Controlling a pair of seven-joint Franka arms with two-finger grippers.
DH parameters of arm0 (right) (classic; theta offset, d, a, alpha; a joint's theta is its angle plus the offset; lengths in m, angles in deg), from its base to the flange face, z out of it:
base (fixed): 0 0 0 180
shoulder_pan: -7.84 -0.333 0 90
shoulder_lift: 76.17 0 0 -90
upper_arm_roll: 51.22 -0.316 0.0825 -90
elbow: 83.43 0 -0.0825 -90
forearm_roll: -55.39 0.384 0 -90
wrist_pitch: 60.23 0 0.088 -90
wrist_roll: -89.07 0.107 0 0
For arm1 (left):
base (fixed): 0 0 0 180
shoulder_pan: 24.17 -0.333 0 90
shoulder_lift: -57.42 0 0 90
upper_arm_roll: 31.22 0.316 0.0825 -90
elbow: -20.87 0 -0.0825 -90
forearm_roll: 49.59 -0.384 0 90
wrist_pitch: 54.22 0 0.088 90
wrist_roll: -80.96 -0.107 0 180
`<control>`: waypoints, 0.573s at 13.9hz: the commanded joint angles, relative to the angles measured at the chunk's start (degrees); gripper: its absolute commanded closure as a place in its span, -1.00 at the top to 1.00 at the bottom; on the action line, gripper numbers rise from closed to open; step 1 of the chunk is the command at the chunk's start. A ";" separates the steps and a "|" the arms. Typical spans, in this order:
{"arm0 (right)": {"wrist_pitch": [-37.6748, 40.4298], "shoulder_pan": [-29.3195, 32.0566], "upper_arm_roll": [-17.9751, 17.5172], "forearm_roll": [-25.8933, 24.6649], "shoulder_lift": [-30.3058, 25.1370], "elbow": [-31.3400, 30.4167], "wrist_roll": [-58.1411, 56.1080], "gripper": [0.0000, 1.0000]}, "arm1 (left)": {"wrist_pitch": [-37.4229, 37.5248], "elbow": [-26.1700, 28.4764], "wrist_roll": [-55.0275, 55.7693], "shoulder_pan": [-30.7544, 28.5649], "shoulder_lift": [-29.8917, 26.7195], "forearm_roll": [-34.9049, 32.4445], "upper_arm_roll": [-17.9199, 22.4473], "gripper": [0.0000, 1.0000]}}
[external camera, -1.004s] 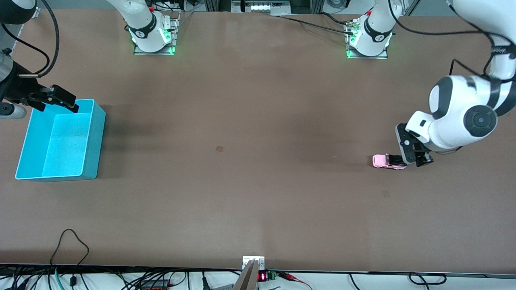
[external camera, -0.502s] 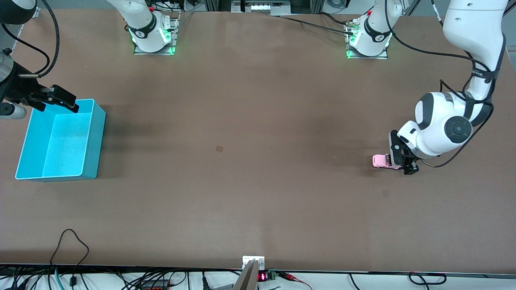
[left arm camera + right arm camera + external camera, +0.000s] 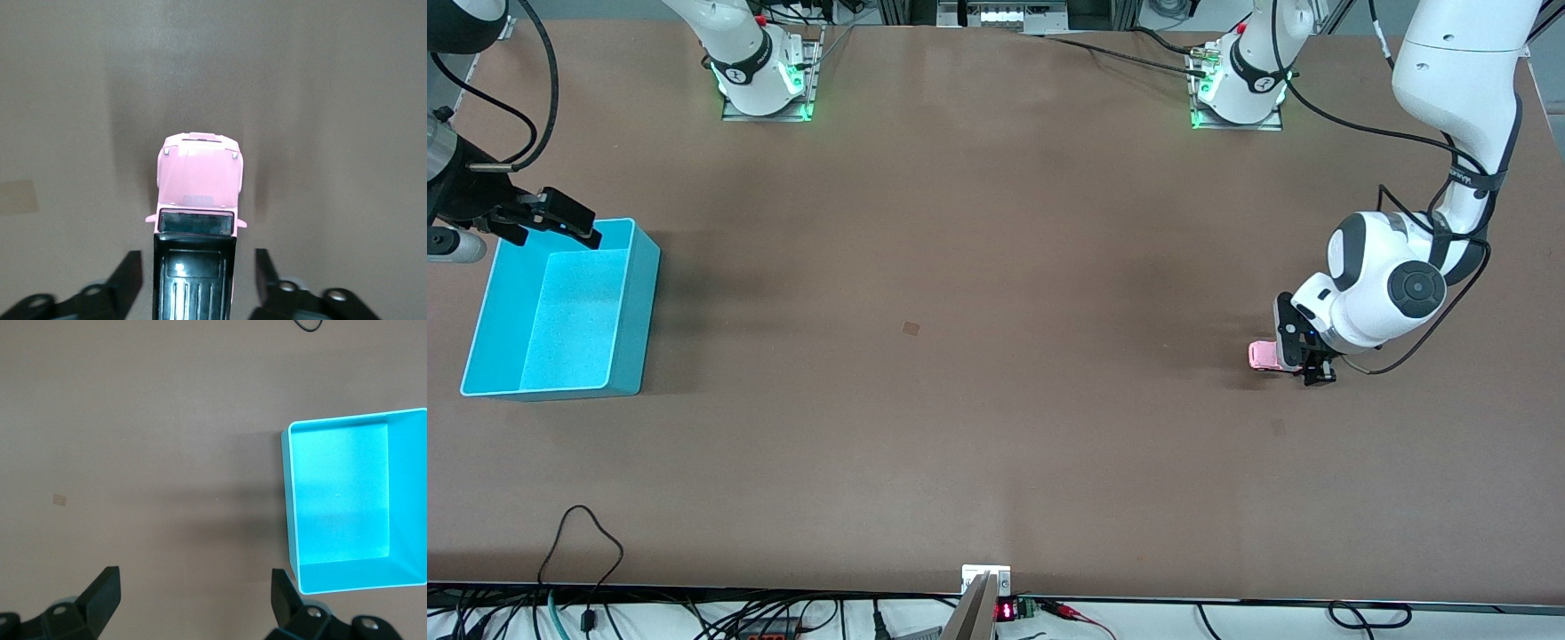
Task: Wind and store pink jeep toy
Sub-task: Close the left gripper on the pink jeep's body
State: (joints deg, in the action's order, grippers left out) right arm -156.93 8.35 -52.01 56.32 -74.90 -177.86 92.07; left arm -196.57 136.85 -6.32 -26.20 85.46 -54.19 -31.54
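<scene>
The left end effector (image 3: pixel 198 280) is down at the tabletop (image 3: pixel 996 400) with its fingers (image 3: pixel 127 277) set either side of the pink jeep toy (image 3: pixel 198 200). A gap shows on each side of the black roof, so they stand apart, not clamped. The toy's rear is cut off at the edge of the left wrist view, and in the front view the arm's head covers all but its pink nose. The toy sits on the tabletop toward the left arm's end, with bare brown surface from its 6 through 12 o'clock.

The right end effector (image 3: pixel 560 218) waits with fingers spread wide — over the 12 o'clock rim of the turquoise bin (image 3: pixel 627 302), which is empty and stands at the right arm's end.
</scene>
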 commanded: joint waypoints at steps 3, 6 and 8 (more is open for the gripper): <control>0.81 0.90 -0.80 0.65 0.05 0.39 -0.71 1.00 | -0.48 -0.23 -0.70 -0.26 0.52 -1.29 -0.29 -0.51; 0.81 0.90 -0.80 0.65 0.05 0.39 -0.71 1.00 | -0.30 -0.49 -0.88 -0.26 1.48 -1.29 -0.29 -0.53; 0.81 0.90 -0.80 0.65 0.05 0.21 -0.71 1.00 | -0.30 -0.67 -1.40 -0.35 1.66 -1.38 -0.29 -0.53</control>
State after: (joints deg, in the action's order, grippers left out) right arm -156.83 8.35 -52.01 56.32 -74.87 -177.87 92.07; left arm -196.83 136.75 -6.46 -26.19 85.51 -54.19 -31.56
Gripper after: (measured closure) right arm 0.000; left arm 0.511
